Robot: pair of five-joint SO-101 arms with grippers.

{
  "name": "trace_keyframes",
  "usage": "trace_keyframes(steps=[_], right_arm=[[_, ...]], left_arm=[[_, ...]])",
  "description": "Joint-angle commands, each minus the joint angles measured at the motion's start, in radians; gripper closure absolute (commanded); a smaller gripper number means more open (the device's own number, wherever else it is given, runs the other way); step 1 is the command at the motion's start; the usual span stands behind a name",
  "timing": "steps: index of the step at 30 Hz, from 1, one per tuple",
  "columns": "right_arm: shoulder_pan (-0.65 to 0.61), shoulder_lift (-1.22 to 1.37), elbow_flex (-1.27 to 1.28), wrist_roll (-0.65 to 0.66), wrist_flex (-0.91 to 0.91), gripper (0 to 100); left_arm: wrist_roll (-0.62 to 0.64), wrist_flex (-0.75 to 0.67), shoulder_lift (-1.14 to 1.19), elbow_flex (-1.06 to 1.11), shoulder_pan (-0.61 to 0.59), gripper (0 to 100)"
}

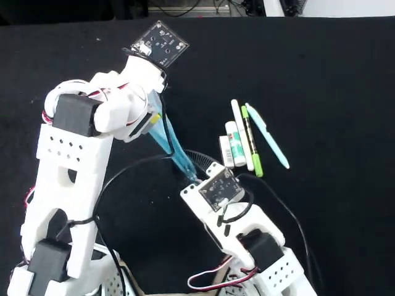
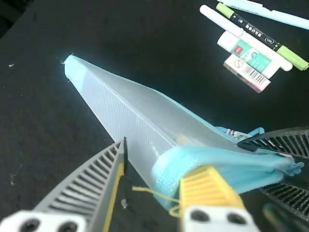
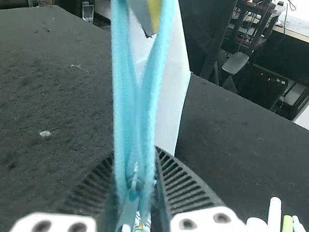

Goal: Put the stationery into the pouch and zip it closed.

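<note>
Bright, even overhead light; faint soft shadows on black table [image 1: 345, 74].

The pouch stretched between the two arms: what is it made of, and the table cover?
The pouch looks like soft, see-through plastic with fine ribbing; its blue edging appears woven fabric, perhaps nylon. The table cover seems matte black felt-like cloth, holding lint specks.

the raised pouch [image 1: 174, 147] bars the tabletop's [image 1: 333, 74] middle. bare room lies wide at 12 and 3 o'clock. the stationery [image 1: 247, 139] row just at the pouch's 3 o'clock and a cable [image 1: 284, 203] at 5 o'clock narrow that side.
</note>
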Motion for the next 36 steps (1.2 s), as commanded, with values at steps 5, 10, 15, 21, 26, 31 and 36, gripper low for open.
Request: trace_keyframes(steps=[5, 10, 15, 21, 26, 31, 36], right_arm=[[0.077, -0.065, -0.054, 0.012, 0.000, 98.6], [0.153, -0.065, -0.094, -0.110, -0.012, 98.7], [0.196, -0.065, -0.128, -0.176, -0.014, 98.7], [0.170, -0.056, -0.085, -0.172, -0.137, 98.5], [0.080, -0.056, -0.131, -0.061, -0.094, 98.5], [0.051, -0.054, -0.220, -0.054, 0.002, 98.4], [0.051, 0.019, -0.291, -0.051, 0.074, 98.1]], left_arm=[[0.000, 0.058, -0.015, 0.013, 0.028, 97], [0.097, 0.170, -0.015, 0.007, 0.093, 97], [0.253, 0.173, -0.015, 0.015, 0.088, 97], [0.308, 0.175, -0.035, 0.082, 0.088, 97], [0.207, 0.175, -0.138, 0.262, 0.076, 97], [0.157, 0.175, -0.310, 0.358, 0.015, 97], [0.161, 0.173, -0.414, 0.398, -0.036, 97]])
